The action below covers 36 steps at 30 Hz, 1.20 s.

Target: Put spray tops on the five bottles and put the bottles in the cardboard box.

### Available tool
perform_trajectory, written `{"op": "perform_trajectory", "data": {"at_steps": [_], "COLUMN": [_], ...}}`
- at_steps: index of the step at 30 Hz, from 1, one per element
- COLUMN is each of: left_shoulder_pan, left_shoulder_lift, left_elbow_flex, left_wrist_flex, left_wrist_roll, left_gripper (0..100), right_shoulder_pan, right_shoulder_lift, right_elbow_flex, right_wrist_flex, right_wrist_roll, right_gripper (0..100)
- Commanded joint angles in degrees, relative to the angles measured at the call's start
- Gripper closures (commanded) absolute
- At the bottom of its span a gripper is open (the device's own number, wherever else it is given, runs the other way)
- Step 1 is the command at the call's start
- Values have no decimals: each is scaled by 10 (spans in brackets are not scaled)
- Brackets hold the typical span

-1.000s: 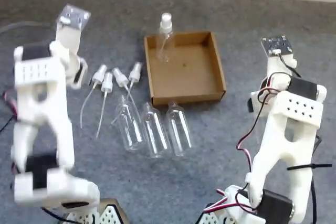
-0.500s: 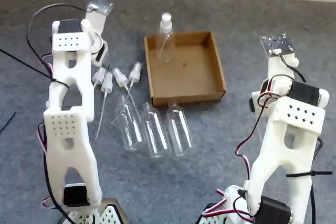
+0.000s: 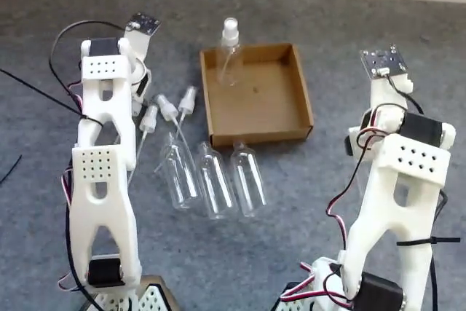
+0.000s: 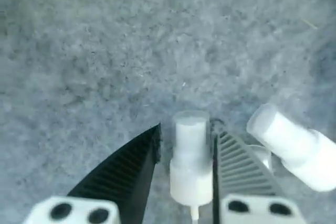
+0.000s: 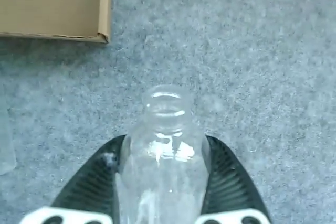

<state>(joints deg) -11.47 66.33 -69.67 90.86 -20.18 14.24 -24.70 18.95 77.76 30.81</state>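
- High view: the left arm (image 3: 109, 107) is stretching out over the loose white plastic spray tops (image 3: 166, 107) on the grey felt-covered bench (image 3: 306, 209), likely because a top is the next thing to fetch.
- Three uncapped clear plastic bottles (image 3: 215, 180) are lying side by side just in front of the shallow brown cardboard box (image 3: 304, 96), between the two arms where either could reach them.
- One capped clear spray bottle (image 3: 229, 49) is standing in the box's far corner, so I judge one of five finished.
- The right arm (image 3: 404, 158) is waiting beside the box.
- Left wrist view: the left hand (image 4: 187, 134) is spread and straddling one white spray top (image 4: 191, 166).
- One finger is touching the top and the other is standing just off it, placed so that closing would pinch the collar.
- A second white top (image 4: 289, 150) is lying just outside one finger.
- Right wrist view: the right hand (image 5: 165, 142) is pinching the fifth clear plastic bottle (image 5: 167, 174) by its shoulders.
- The bottle's open neck is pointing out past the fingertips, seemingly presented for a top.
- A corner of the box is lying further beyond the fingertips, apart from the bottle.
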Motion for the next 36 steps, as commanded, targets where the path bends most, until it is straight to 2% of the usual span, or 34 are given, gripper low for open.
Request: {"op": "perform_trajectory", "data": {"at_steps": [1,5,10,13,17,21,24,28,32,36], "left_shoulder_pan": [-5,-5,-16,-39,-68,-65,-17,70,132,213], "left_shoulder_lift": [0,-8,-69,-136,-290,-534,-722,-926,-1051,-1090], "left_elbow_flex": [-21,-30,-131,-147,-58,168,339,488,524,523], "left_wrist_flex": [11,23,109,113,116,113,112,63,-1,-99], "left_wrist_roll": [3,4,7,9,47,47,46,69,135,200], "left_gripper": [893,973,986,986,986,985,982,982,986,986], "right_shoulder_pan": [-4,-10,-57,-85,-116,-192,-262,-332,-395,-445], "right_shoulder_lift": [-23,-23,-24,-35,-74,-145,-195,-258,-327,-407], "right_elbow_flex": [-4,-7,-9,-9,-9,-6,13,109,238,366], "right_wrist_flex": [-12,-12,-14,-40,-109,-132,-181,-281,-368,-464], "right_wrist_roll": [6,6,3,5,4,-16,-89,-149,-181,-200], "right_gripper": [995,992,992,993,994,994,994,995,995,995]}}
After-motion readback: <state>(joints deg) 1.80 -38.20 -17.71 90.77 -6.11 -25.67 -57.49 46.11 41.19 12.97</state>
